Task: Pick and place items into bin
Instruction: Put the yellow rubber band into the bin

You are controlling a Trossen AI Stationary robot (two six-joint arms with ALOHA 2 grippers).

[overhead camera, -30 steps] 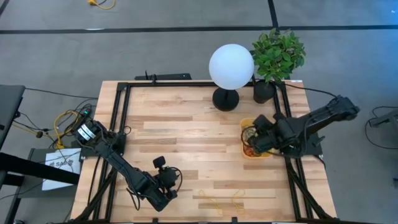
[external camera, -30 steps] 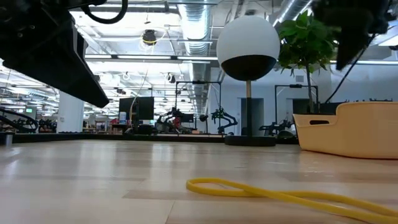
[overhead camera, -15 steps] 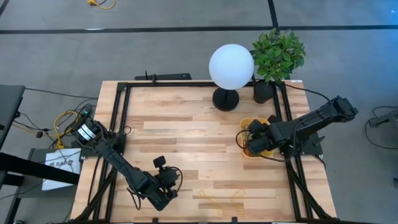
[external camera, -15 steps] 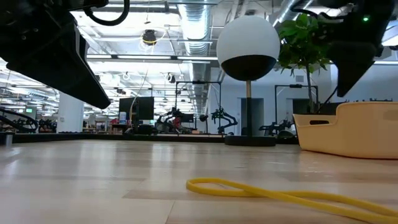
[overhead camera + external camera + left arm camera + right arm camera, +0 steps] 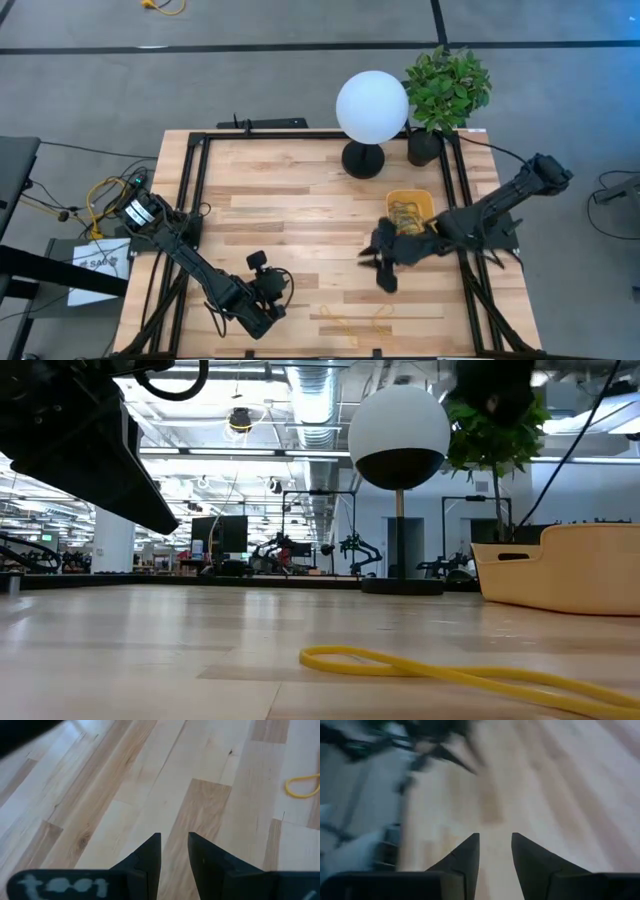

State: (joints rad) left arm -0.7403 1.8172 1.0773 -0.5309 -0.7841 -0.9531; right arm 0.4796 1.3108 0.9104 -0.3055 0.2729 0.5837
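Note:
Thin yellow rubber-band loops (image 5: 352,322) lie flat on the wood near the table's front edge; one (image 5: 440,670) fills the low view's foreground, and one (image 5: 302,786) shows in the left wrist view. The yellow-orange bin (image 5: 424,198) sits at the right with several bands (image 5: 405,212) inside. My left gripper (image 5: 275,297) hangs open over bare wood to the left of the loose loops, nothing between its fingers (image 5: 174,851). My right gripper (image 5: 378,265) is open over the table, left of and nearer than the bin, with nothing between its fingers (image 5: 495,852).
A white globe lamp (image 5: 372,108) on a black base and a potted plant (image 5: 447,88) stand at the table's far edge behind the bin. A black frame (image 5: 190,200) runs along the table's sides. Open wood lies between the two grippers.
My right gripper has left the bin and swung toward the table's left and near edge, tipping up from pointing down into the bin to a forward slant. The bin with its bands now shows uncovered.

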